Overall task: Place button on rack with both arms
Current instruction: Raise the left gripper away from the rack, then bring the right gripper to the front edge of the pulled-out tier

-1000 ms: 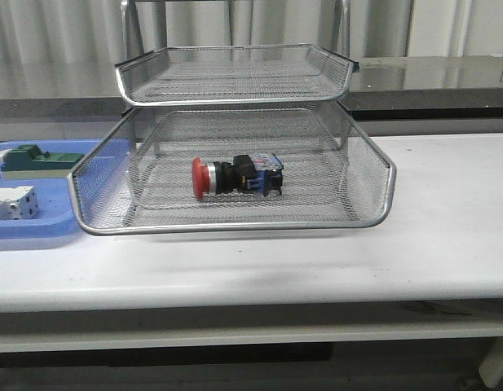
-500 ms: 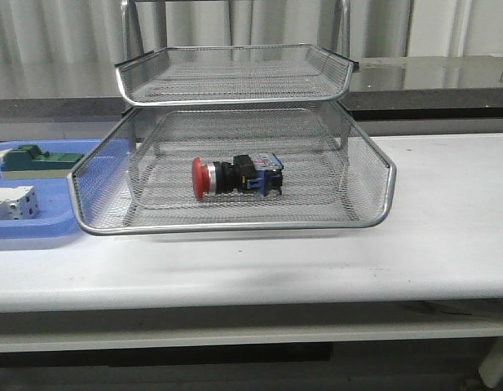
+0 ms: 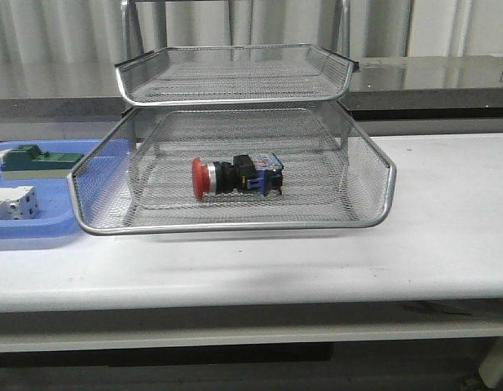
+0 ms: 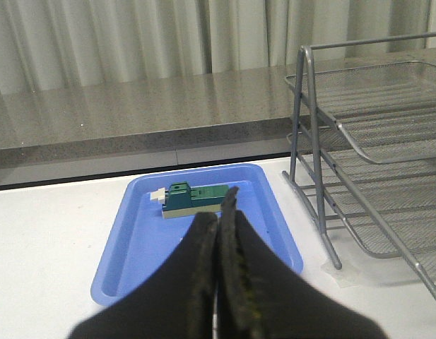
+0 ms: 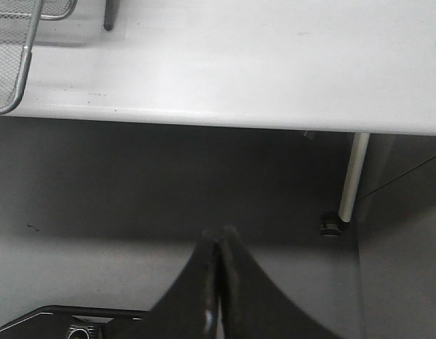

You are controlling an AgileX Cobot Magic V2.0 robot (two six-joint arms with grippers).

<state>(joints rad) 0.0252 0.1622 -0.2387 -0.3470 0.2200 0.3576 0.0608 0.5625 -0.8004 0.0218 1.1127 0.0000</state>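
While both claws, left [image 4: 218,226] and right [image 5: 219,244], sit pinched closed and empty, the button [image 3: 235,177] lies sideways in the rack [image 3: 235,221], well clear of either.

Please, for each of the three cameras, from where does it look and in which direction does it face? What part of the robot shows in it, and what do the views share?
Front view: looks forward over the table at the rack, with the button lying in its lowest tray; no robot part shows.
Left wrist view: above the table, faces the blue tray holding the green block; the shut left end effector shows.
Right wrist view: off the table's edge, looks down at the floor; the shut right end effector shows.
Shared: all three see the rack; front and left wrist views share the blue tray.
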